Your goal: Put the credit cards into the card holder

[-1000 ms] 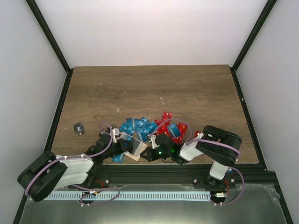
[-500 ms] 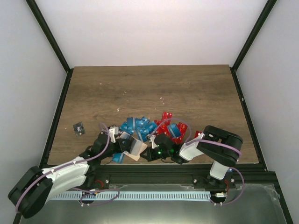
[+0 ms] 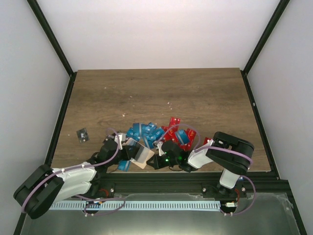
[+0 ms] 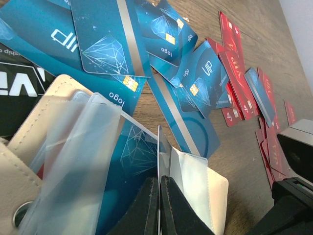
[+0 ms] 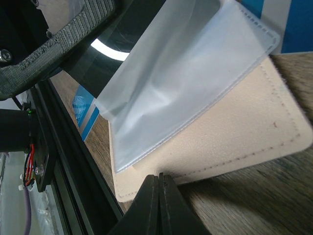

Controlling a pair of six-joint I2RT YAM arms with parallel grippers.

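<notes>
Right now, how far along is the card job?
Early. Done: one blue card looks tucked under the clear sleeve of the card holder. In hand: right gripper is empty, its tips at the edge of the holder's beige cover; left gripper is shut on a dark card, partly in a sleeve. Left: the pile of loose credit cards on the table.

The credit cards [image 3: 156, 133] lie in a loose, overlapping heap at the lower centre of the top view. The blue ones [image 3: 142, 131] are on the left and the red ones [image 3: 177, 128] on the right. One black card [image 3: 82, 134] lies well apart at the left. The card holder [image 3: 140, 155] is just below the blue cards, open, pale beige with stitched edges. Its clear plastic sleeves [image 5: 166, 88] are fanned up, and a blue card [image 4: 132, 161] shows between two of them.
</notes>
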